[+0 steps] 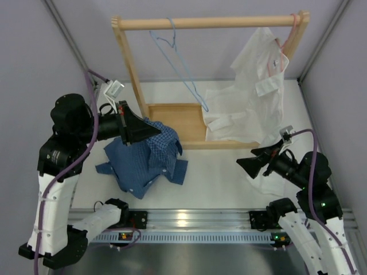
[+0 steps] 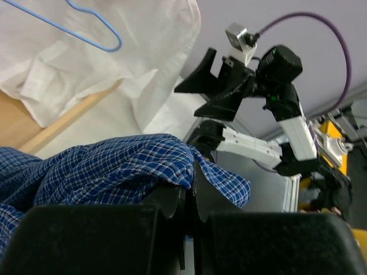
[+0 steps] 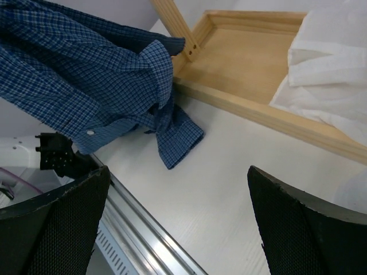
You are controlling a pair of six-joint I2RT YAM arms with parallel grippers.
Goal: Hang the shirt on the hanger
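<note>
The step in hand looks like the pick-up of the garment: the left gripper (image 1: 153, 130) has its two black fingers pinched together on a raised fold of the blue fine-checked button-up cloth shirt (image 1: 146, 160), and in the left wrist view the cloth drapes over and around the meeting fingertips. The rest of the shirt hangs below and behind that gripper in a crumpled bunch, with its lower folds and one sleeve cuff lying on the white table (image 1: 218, 177). The cuff end points toward the right gripper (image 1: 243, 163). That gripper stands with its jaws spread wide and nothing between them, high over the table, well apart from the shirt and just beside the hem of the larger white shirt (image 1: 252, 97). The thin light-blue wire hanger (image 2: 117, 43) hangs by its hook from the wooden rail of the garment rack (image 1: 212, 23), beyond the left gripper and up to its right, well apart from the lifted cloth. The next move probably calls for the free right gripper to take a second hold, near the collar or a shoulder, so the bunch can be spread and an opening found before the wire is fed in. The shirt looks soft and limp, with the collar and button line hard to pick out among the folds. It will likely sag and twist from a single pinch point, and which part of the garment the left gripper holds cannot be told.
</note>
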